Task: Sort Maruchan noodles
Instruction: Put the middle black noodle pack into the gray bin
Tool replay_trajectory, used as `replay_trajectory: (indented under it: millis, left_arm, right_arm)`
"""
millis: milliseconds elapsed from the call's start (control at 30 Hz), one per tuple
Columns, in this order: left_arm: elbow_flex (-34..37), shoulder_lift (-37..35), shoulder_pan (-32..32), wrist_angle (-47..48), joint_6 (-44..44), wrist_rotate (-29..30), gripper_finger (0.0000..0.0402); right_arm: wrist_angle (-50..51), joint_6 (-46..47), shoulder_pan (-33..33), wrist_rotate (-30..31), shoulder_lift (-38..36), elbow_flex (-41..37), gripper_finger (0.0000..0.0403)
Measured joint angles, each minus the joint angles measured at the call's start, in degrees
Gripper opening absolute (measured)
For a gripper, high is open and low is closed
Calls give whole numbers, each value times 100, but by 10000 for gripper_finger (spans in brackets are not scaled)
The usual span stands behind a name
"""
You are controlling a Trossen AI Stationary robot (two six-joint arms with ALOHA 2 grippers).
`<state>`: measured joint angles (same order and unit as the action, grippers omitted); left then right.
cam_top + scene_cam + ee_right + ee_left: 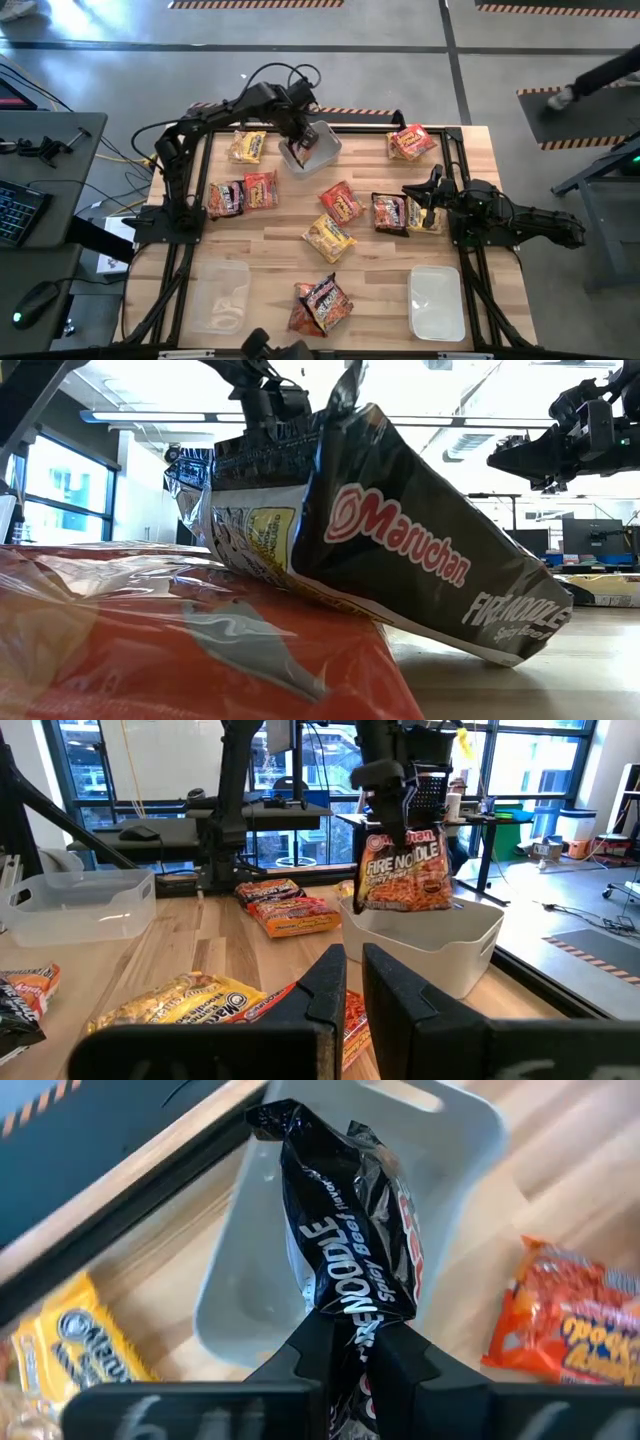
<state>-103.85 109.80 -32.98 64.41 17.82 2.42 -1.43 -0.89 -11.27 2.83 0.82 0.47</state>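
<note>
My left gripper [303, 128] is at the table's far middle, shut on a dark Fire Noodle packet [405, 870] of Maruchan noodles that hangs over a white bin [318, 152]. Other packets lie flat on the wood: a yellow one [247, 146], a dark and red pair [242, 194], a red-orange one [342, 202], another yellow one [329, 238] and a red-orange one [412, 142]. A dark packet [400, 550] leans on an orange one [180, 650] at the near edge. My right gripper [430, 200] rests shut at the right, touching nothing. My left gripper pinches the dark packet's upper end [350, 1305] between its two fingers, coming from above and pointing steeply down. The packet hangs upright below the fingers. Its lower end [405, 905] is about level with the white bin's rim; whether it touches the bin I cannot tell.
Two clear bins [220, 295] [437, 300] stand near the front edge, left and right. A dark and yellow pair of packets [393, 213] lies just before my right gripper. Bare wood shows between the clear bins and around the table's middle.
</note>
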Motion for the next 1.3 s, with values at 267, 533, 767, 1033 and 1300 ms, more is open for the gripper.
replay_trajectory:
  millis: [267,533,767,1033,1300]
  left_arm:
    - [0,0,241,-107,-646,-2,26]
    - [0,0,4,-232,-947,-74,25]
    - [245,-4,-277,-339,-1109,-411,25]
    - [1340,4,-514,-1282,-1047,-525,25]
    - [1521,4,-869,-1686,-1059,-20,25]
  right_arm:
    - [-2,-2,0,-2,0,0,23]
    - [-2,0,0,0,0,-1,23]
    - [-507,90,0,79,0,0,23]
    - [-1012,-383,1,735,0,-2,23]
    - [-1110,-556,0,1269,0,0,23]
